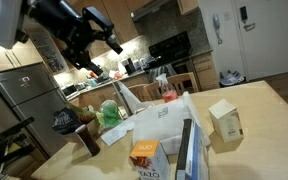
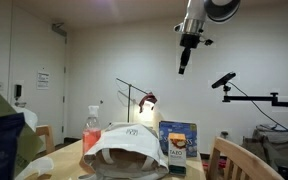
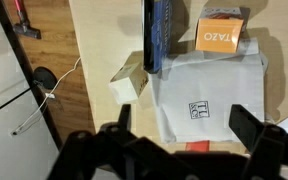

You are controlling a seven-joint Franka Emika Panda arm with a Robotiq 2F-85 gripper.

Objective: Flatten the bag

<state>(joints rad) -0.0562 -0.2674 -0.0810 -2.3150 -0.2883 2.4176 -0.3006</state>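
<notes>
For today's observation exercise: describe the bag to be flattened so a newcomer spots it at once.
On the wooden table, look near its middle. The bag is large, white and crinkled, bigger and softer than the orange box and carton beside it.

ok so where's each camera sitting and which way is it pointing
Exterior view: raised beside the table, looking across it toward a kitchen; arm and gripper above the bag.
Exterior view: low, at table height, facing the bag's open mouth and a white wall; gripper hangs from above.
Wrist view: on the wrist, looking straight down on the bag; open gripper along the bottom edge.
Shared: all three show the bag, the gripper and the blue box.
</notes>
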